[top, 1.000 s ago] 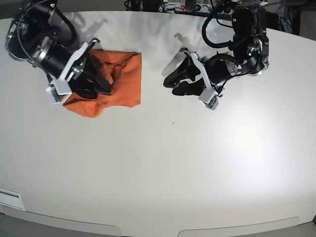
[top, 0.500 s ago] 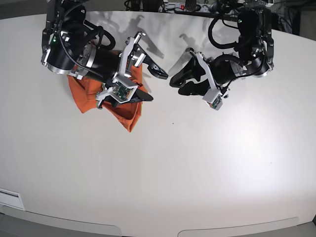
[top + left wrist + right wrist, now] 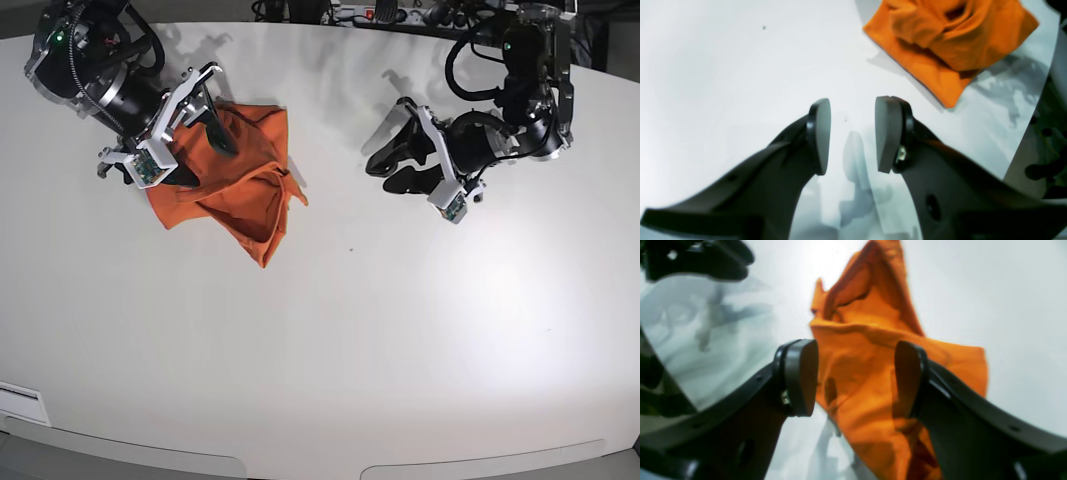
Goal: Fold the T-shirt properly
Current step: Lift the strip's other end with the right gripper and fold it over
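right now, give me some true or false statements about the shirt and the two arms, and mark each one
1. The T-shirt is orange. True.
2. The right end effector is clamped shut on the fabric. False: its fingers stand apart, with nothing gripped between them.
3. The left end effector is open and holds nothing. True.
4. The shirt lies flat in a neat rectangle. False: it is bunched, with uneven folds and a corner sticking out.
5. In the base view, the right end effector is nearer the shirt than the left one is. True.
6. The shirt hangs in the air between the two arms. False: it lies on the white table.
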